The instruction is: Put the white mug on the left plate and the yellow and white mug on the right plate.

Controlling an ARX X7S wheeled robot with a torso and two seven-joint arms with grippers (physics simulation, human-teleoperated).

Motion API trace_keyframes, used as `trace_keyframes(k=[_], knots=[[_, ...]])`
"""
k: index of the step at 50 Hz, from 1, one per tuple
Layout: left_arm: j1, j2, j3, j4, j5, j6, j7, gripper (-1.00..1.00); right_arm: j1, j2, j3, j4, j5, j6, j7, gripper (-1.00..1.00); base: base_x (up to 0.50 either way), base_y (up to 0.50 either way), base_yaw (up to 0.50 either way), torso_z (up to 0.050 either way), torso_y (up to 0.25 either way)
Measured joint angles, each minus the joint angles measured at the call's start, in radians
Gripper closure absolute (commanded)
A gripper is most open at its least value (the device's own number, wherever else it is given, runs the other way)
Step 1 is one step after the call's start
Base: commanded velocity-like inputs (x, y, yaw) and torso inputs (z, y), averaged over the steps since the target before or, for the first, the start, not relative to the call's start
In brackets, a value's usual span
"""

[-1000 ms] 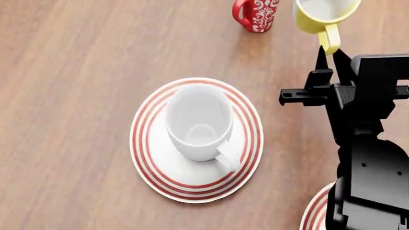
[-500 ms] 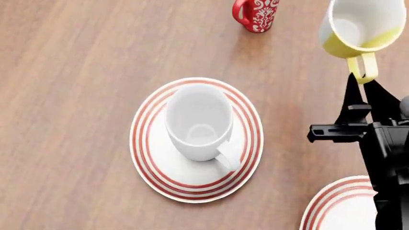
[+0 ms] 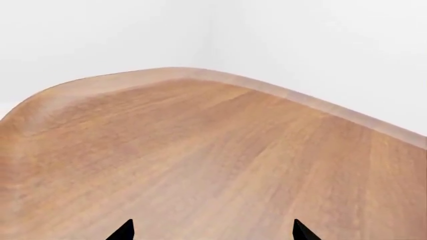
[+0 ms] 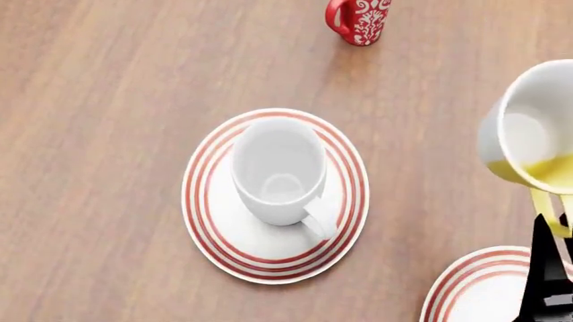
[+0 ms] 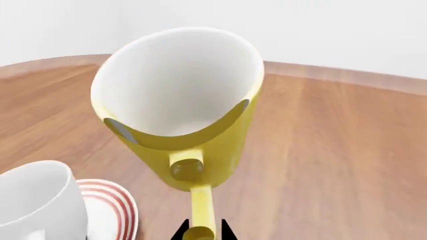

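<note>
Here, my right pincer [image 5: 201, 234] is closed narrowly on the handle of the yellow and white mug [image 5: 183, 107], its two dark fingertips [image 5: 225, 231] pressing either side of the yellow loop. The mug hangs in the air just beyond the pincer, lifted off the table [image 4: 107, 134] and tilted, so its white inside faces the wrist camera. From the head camera the same mug fills the right edge, with the dark pincer just below it at the lower right corner.

Directly beneath and just beside that pincer lies the right plate [image 4: 474, 288], white with thin red rings, only partly in view and with nothing visible on it.

Further out, on the side toward my left arm, sits the left plate [image 4: 211, 201], alike in pattern. The white mug [image 4: 278, 171] stands upright on it, handle pointing toward me. It also shows at the edge of the right wrist camera.

Well beyond the pincer, at the far edge of the table, stands a red mug [image 4: 360, 20] with white ornament.

My left pincer [image 3: 212, 231] is spread wide, holding nothing, its two dark tips above bare wood near the table's rounded corner.
</note>
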State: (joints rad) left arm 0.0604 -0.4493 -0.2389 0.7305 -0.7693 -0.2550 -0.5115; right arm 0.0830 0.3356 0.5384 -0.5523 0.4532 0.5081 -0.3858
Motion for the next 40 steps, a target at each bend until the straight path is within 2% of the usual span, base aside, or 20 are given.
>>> trace_keyframes(k=[16, 40], knots=[[0.023, -0.017, -0.031, 0.042, -0.032, -0.005, -0.023, -1.0, -0.324, -0.064, 0.211, -0.171, 0.089, -0.045, -0.089, 1.0, 0.0, 0.0, 0.0, 0.0, 0.001], [0.001, -0.041, -0.04, 0.056, -0.06, -0.023, -0.051, -1.0, -0.538, -0.141, 0.312, -0.21, 0.121, -0.118, -0.181, 1.0, 0.0, 0.0, 0.0, 0.0, 0.0]])
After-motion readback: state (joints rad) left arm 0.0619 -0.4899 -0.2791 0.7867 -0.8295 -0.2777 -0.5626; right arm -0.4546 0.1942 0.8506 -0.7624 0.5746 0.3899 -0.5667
